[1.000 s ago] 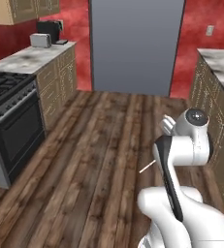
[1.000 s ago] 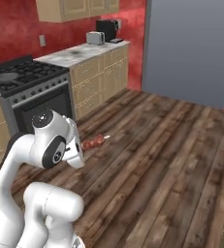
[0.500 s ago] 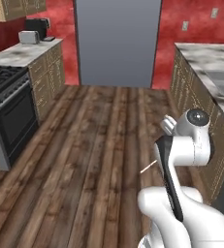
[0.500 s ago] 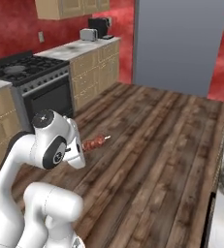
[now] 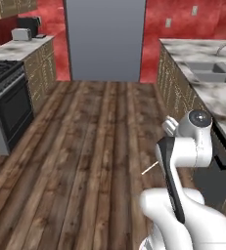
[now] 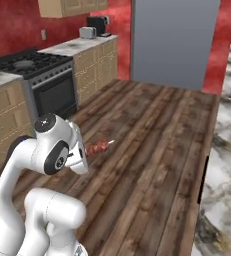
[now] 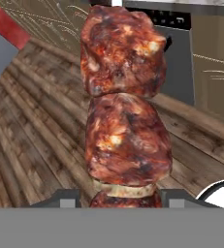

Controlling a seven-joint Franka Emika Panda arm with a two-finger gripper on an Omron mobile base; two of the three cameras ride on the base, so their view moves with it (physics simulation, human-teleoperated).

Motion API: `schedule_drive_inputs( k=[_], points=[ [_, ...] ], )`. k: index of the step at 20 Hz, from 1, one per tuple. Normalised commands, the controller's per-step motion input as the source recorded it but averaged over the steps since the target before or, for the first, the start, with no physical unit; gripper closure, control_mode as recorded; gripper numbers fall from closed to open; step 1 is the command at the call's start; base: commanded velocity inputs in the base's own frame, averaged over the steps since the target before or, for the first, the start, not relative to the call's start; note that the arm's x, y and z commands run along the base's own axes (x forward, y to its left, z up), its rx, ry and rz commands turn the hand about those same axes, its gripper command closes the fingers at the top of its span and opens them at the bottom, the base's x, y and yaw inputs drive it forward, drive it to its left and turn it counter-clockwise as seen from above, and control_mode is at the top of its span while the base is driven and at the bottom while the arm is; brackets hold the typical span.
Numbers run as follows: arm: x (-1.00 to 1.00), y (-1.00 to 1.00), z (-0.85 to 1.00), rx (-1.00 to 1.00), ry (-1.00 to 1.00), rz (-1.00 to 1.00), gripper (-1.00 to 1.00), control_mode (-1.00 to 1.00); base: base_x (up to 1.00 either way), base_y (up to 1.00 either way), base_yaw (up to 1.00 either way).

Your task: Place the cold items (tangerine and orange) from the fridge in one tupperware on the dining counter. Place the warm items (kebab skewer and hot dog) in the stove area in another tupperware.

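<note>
The kebab skewer (image 7: 125,97) is a stick of browned meat chunks that rises close in front of the hand camera. My gripper (image 7: 119,199) is shut on its lower end, one finger on each side. In the right base view the kebab skewer (image 6: 98,148) juts out to the right from the hand, held above the wooden floor beside the folded white arm. The left base view shows its thin pale stick end (image 5: 150,168) poking out to the left of the arm. The stove (image 5: 2,93) (image 6: 42,75) stands at the left.
The grey fridge (image 5: 104,39) (image 6: 174,42) stands straight ahead at the end of the wooden floor (image 5: 85,146). A marble counter with a sink (image 5: 207,73) runs along the right. A toaster (image 5: 21,34) sits on the left counter beyond the stove.
The whole picture has slid left, so the base has turned right: the stove moved off leftward and the sink counter came in. The arm holds the same pose with the skewer.
</note>
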Motion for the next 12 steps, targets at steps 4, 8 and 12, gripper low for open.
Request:
schedule_drive_inputs(
  k=[4, 8, 12],
  points=[
    [0.0, 0.0, 0.0, 0.0, 0.0, 0.0, 1.0, 1.0, -1.0, -0.25, -0.11],
    [0.0, 0.0, 0.0, 0.0, 0.0, 0.0, 1.0, 1.0, -1.0, -0.45, -0.05],
    [0.0, 0.0, 0.0, 0.0, 0.0, 0.0, 1.0, 1.0, -1.0, -0.49, -0.04]
  ],
)
